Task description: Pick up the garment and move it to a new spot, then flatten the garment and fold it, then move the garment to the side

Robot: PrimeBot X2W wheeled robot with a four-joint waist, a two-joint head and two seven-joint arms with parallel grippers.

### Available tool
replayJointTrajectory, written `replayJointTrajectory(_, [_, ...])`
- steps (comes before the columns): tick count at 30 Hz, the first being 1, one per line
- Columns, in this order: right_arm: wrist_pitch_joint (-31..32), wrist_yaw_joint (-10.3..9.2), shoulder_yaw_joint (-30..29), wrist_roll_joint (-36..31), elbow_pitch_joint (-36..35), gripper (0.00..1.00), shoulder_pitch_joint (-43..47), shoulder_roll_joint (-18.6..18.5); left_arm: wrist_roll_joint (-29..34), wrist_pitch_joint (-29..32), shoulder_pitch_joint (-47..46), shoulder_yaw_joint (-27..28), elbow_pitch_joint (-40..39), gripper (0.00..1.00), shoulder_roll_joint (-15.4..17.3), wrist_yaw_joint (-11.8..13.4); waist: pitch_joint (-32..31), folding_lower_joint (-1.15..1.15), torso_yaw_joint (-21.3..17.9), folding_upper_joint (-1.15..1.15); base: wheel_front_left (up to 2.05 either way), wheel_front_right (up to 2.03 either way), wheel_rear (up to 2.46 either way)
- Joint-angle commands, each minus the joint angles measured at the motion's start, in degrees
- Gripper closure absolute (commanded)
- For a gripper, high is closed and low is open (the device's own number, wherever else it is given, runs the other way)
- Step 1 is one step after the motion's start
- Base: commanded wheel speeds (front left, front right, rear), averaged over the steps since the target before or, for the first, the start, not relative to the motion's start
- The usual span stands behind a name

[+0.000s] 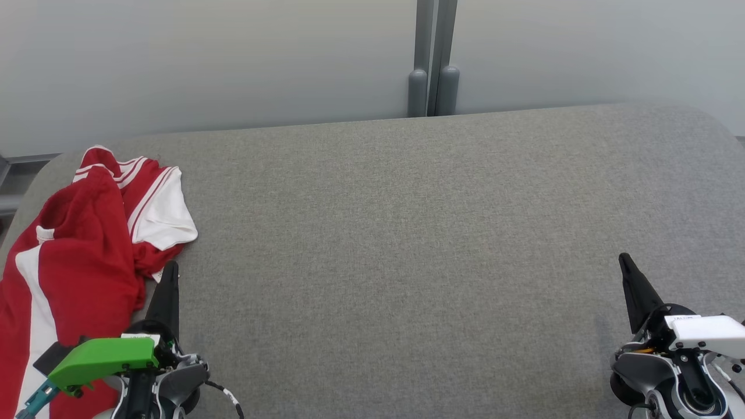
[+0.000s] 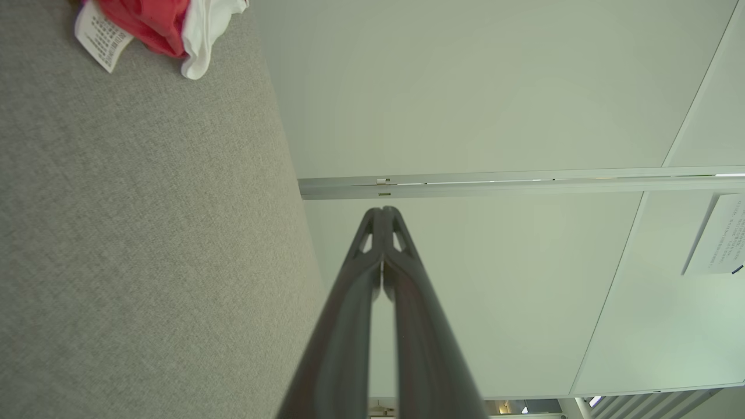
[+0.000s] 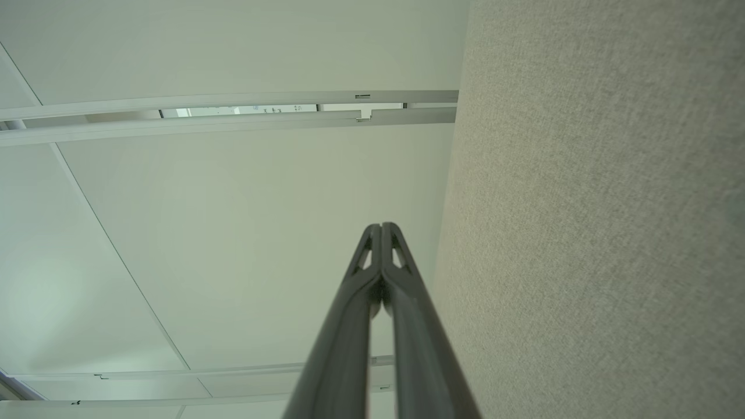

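Dark-fingered left gripper point(image 1: 171, 269) low at left, pinched closed and empty, pointing up, tip just beside the garment point(image 1: 87, 250). Right gripper point(image 1: 624, 260) low at right, likewise closed, empty. Red-and-white garment crumpled along the grey fabric table's point(image 1: 407, 233) left edge.
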Motion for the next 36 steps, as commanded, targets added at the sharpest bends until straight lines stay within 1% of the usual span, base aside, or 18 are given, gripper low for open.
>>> replayJointTrajectory(1, [0.27,0.03,-0.05,-0.1,0.09,1.0,-0.55,-0.09,0.07,0.08,-0.94,0.03,0.04,1.0,0.03,-0.14,0.0,0.0,0.0,0.0,0.0,0.0,0.0])
replayJointTrajectory(36, [0.27,0.03,-0.05,-0.1,0.09,1.0,-0.55,-0.09,0.08,0.08,-0.94,0.03,0.04,1.0,0.03,-0.14,0.0,0.0,0.0,0.0,0.0,0.0,0.0])
